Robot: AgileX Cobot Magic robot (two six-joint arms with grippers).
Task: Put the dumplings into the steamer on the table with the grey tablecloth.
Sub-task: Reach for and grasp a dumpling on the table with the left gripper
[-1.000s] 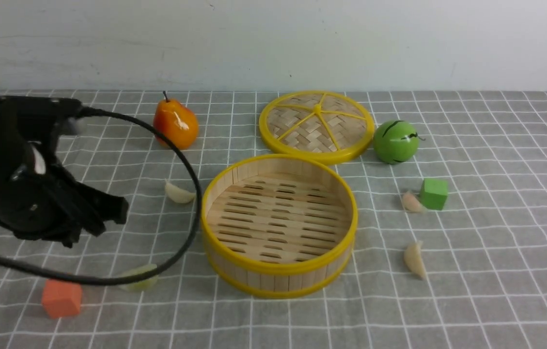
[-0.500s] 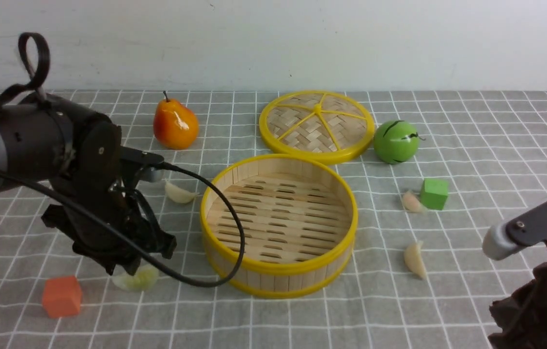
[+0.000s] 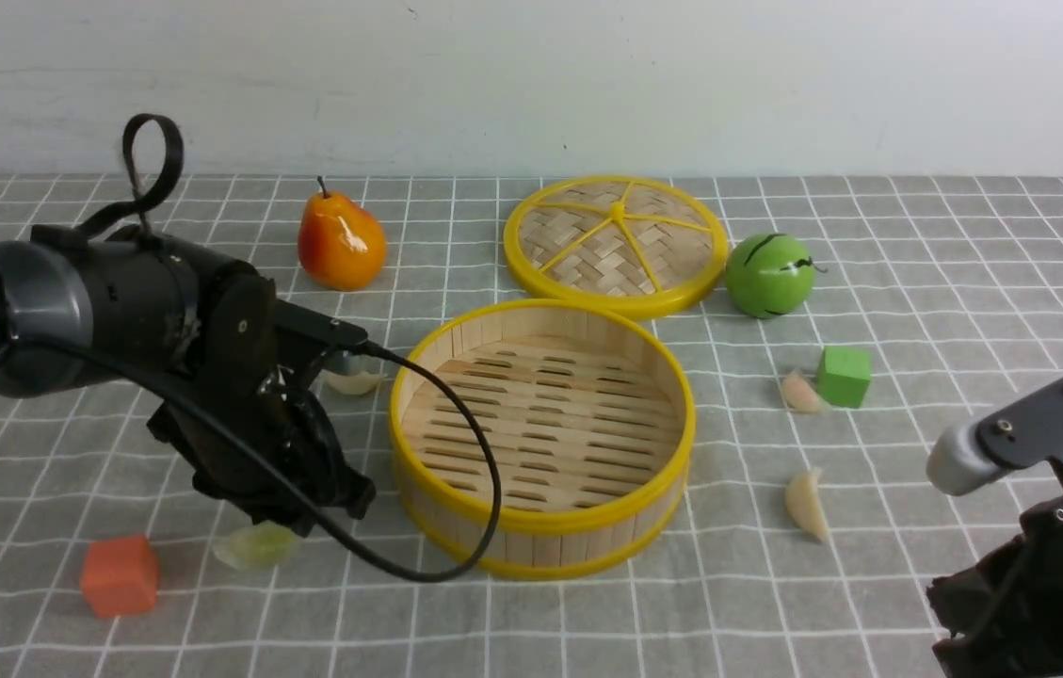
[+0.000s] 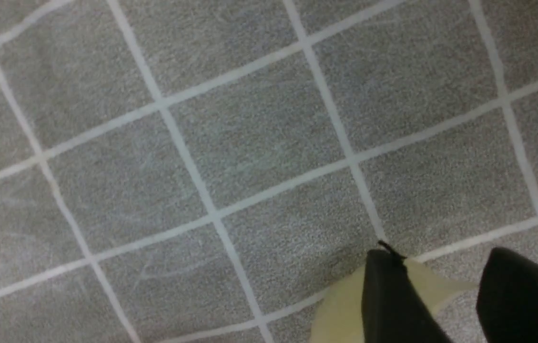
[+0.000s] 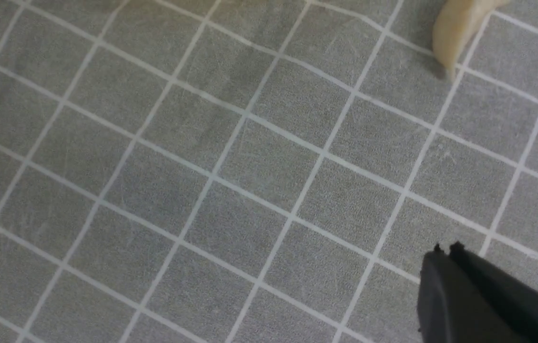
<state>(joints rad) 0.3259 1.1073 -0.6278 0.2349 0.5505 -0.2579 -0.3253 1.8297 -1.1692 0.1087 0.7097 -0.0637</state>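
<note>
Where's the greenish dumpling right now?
Front view, robot's left, near edge: the greenish dumpling lies on the grey tablecloth between the orange cube and the steamer, just under the open left gripper.

Front view: mounted centrally on the robot's side, facing forward and slightly downward, wide; covers the grey tablecloth (image 3: 917, 245), steamer (image 3: 540, 541) and back wall (image 3: 531, 75).
Left wrist view: close, looking down at the cloth; shares the greenish dumpling (image 4: 338, 314) with front.
Right wrist view: close, downward; shares the cream dumpling (image 5: 454, 28) with front.
</note>
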